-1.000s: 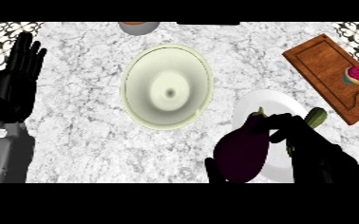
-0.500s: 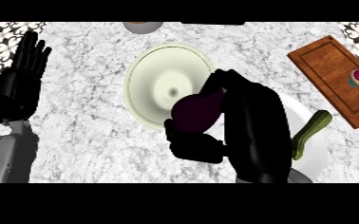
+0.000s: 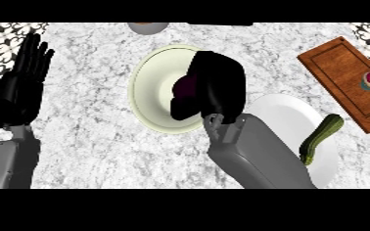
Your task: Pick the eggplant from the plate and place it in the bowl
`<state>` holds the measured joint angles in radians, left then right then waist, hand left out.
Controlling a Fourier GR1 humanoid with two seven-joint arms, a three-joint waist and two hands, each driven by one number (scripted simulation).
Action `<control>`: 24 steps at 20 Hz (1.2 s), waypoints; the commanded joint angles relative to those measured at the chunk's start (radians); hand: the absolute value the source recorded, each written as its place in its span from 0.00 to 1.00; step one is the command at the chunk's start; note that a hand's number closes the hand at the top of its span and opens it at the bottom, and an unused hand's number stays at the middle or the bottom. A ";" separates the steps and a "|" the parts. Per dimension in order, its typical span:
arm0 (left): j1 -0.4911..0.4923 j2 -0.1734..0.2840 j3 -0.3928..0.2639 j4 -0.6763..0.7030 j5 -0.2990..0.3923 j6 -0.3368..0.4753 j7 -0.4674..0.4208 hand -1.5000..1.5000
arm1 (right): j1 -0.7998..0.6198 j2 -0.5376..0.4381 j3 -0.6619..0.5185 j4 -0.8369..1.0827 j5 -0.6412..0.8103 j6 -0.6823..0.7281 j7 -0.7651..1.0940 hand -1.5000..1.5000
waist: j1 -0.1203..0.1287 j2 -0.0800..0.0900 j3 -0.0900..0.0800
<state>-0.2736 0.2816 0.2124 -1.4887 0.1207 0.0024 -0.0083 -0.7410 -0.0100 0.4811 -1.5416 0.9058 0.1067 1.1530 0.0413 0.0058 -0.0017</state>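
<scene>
Eggplant (image 3: 186,87) is over the bowl (image 3: 148,90), sitting in the right hand (image 3: 217,85). Only a small dark-purple patch shows at the hand's left side; rest is hidden under the black hand. Fingers curl down and around it, thumb side wrapping from below-left, so hand is closed round the eggplant. Can't tell if the eggplant touches the bowl's inside or hangs above it.

Right forearm (image 3: 256,156) comes in from lower edge, angled up-left, wrist at the bowl's lower-right rim and overlapping the left edge of the plate (image 3: 289,115).

Bowl: pale cream, round, center-left of the marble counter (image 3: 94,142). Its right half is covered by the hand.

Plate: white, just right of the bowl, partly under the forearm. A green zucchini-like veg (image 3: 321,139) lies on its right side, tilted, upper end poking past the rim.

Left hand (image 3: 25,80) at the view's left edge, fingers straight and up, spread flat, holding nothing, well apart from the bowl. Resting.

Other stuff: wooden cutting board (image 3: 336,76) at upper right, angled, w/ a small round item (image 3: 365,80) at its right edge, cut off by the frame, can't ID it. Grey round object (image 3: 148,27) at top edge above the bowl, mostly cropped.
</scene>
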 commanded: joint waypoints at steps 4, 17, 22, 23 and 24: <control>-0.028 0.013 0.014 -0.019 0.003 0.015 0.031 0.50 | 0.002 0.010 -0.061 0.223 -0.020 -0.252 0.130 0.00 | 0.000 0.002 0.002; 0.006 -0.002 0.003 -0.001 0.001 -0.005 -0.003 0.50 | 0.049 0.010 -0.047 0.317 0.020 -0.896 -0.116 0.00 | -0.016 -0.005 0.002; -0.006 0.026 0.036 0.029 0.003 -0.002 0.001 0.50 | 0.129 0.010 -0.063 0.234 0.144 -0.983 -0.019 0.00 | -0.044 -0.009 0.001; 0.027 0.011 0.032 -0.023 0.005 0.015 0.023 0.50 | 0.152 0.010 -0.127 0.192 0.168 -0.954 -0.036 0.00 | -0.049 -0.014 0.002; 0.047 -0.021 0.011 -0.017 -0.021 0.035 -0.016 0.50 | 0.199 -0.015 -0.141 0.125 0.167 -0.926 -0.056 0.00 | -0.059 -0.014 0.002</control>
<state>-0.2650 0.2879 0.2339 -1.4874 0.1184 0.0147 -0.0003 -0.6208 -0.0095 0.3776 -1.3121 1.0072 -0.7388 1.0313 0.0020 -0.0033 0.0000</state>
